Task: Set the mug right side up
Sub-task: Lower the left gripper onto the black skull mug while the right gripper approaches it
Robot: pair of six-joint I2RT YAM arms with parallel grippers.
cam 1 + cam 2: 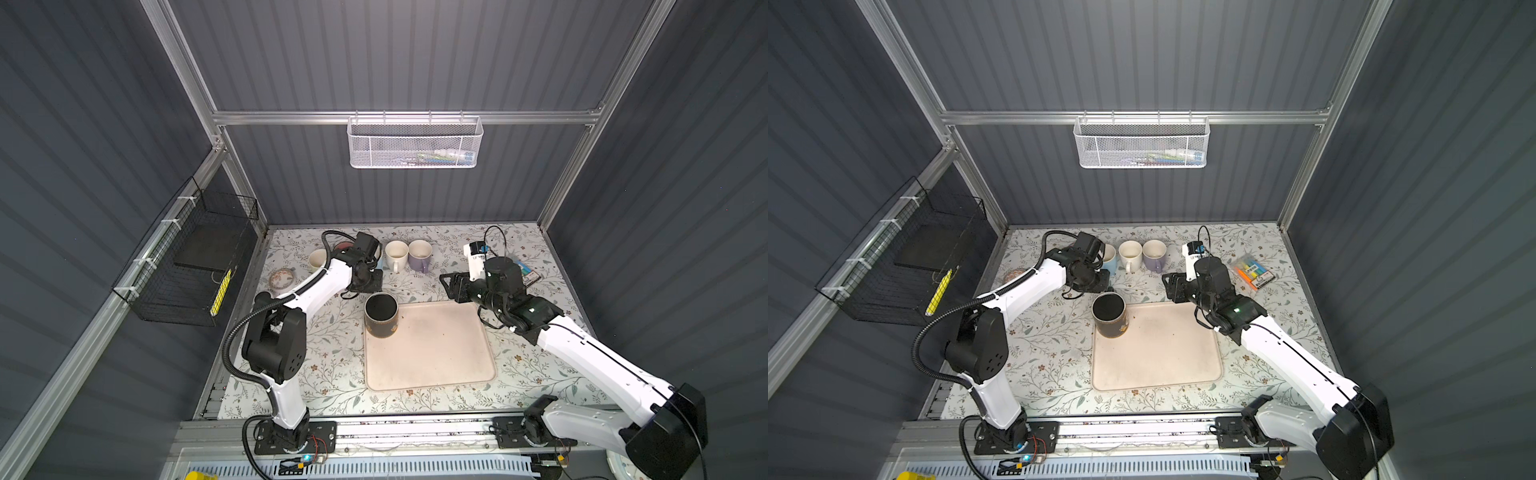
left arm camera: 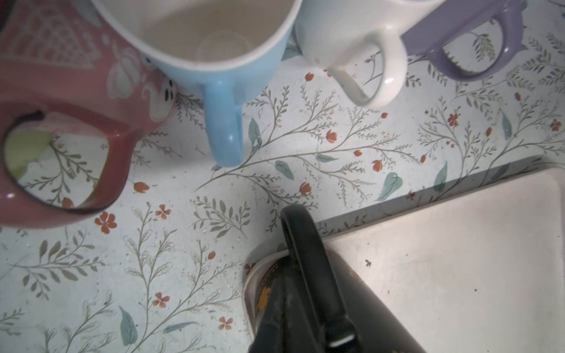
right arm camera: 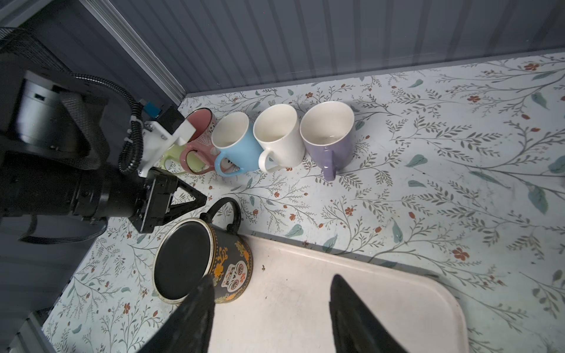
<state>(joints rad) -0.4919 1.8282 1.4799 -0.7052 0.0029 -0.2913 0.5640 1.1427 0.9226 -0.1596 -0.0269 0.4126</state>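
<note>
A black mug [image 1: 381, 328] [image 1: 1111, 324] [image 3: 232, 269] with a skull print stands on the far left corner of the beige tray [image 1: 436, 357] [image 3: 367, 290], its dark mouth facing up. Its handle [image 2: 305, 250] points toward the back. My left gripper [image 1: 1108, 286] [image 3: 201, 200] is shut with nothing between its fingers, tips right beside the handle; I cannot tell if they touch it. My right gripper [image 1: 445, 284] [image 3: 273, 278] hovers open over the tray's far edge, to the right of the mug and holding nothing.
A row of upright mugs lines the back: pink [image 3: 201, 122], blue [image 3: 238, 143], white [image 3: 281, 137], purple [image 3: 333, 137], with a pale green one [image 3: 168, 156] behind the left arm. A tape roll [image 1: 282, 276] lies far left, a marker pack [image 1: 1252, 272] far right.
</note>
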